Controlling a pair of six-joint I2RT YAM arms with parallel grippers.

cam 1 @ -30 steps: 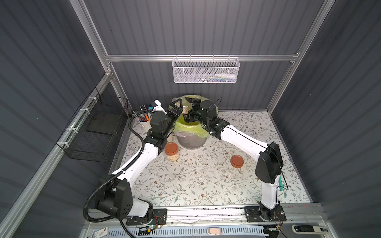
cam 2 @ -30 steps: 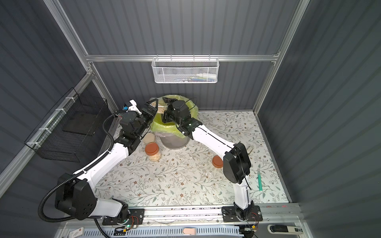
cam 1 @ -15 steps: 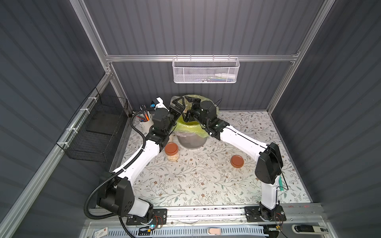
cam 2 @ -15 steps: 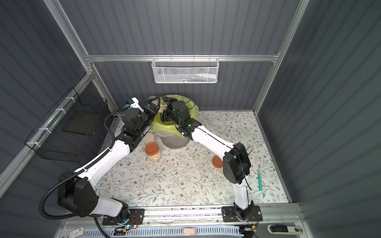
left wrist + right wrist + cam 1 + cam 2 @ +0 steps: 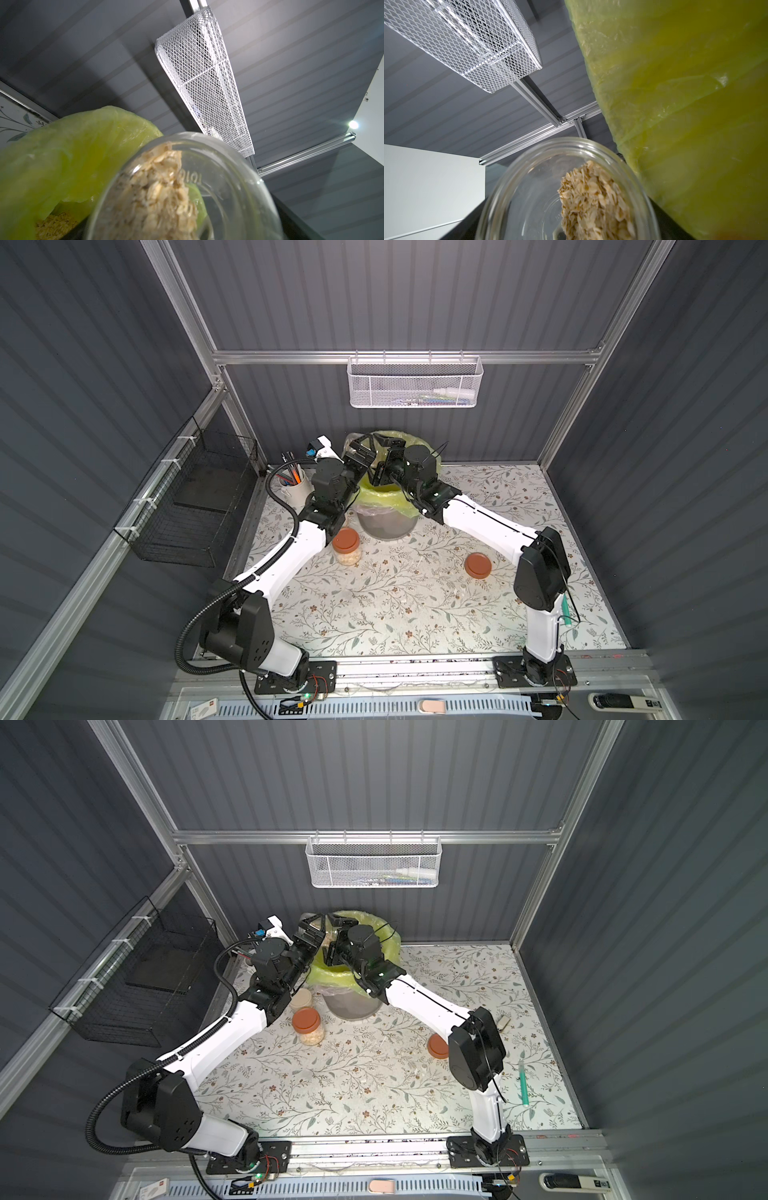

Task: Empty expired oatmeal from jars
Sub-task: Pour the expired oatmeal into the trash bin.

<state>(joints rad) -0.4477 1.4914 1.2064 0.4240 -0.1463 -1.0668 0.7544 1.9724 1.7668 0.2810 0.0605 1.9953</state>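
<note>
Looking down from above, where were the two claws, Ines?

Ines: Both were at the grey bin (image 5: 388,526), which stood at 12 o'clock on the flowered table (image 5: 415,605). The left gripper (image 5: 359,448) hung at the rim's 10 o'clock; the right gripper (image 5: 380,465) hung over the mouth.

Mara: Gripping anything?

Ines: Only the right one was clamped on an open glass jar, though the fingers themselves were out of sight in the wrist views. That jar was tipped above the yellow-green bag (image 5: 72,149), oatmeal (image 5: 158,193) heaped against its side; more flakes lay down in the bag. The jar (image 5: 529,197) was still partly full.

Mara: And the rest?

Ines: A lidded jar (image 5: 346,547) of oatmeal stood upright at the bin's 7 o'clock. A loose terracotta lid (image 5: 478,565) lay at its 4 o'clock. A cream lid (image 5: 300,999) sat at 8 o'clock, just beside the left arm (image 5: 232,1027); what was under it I couldn't tell.
</note>
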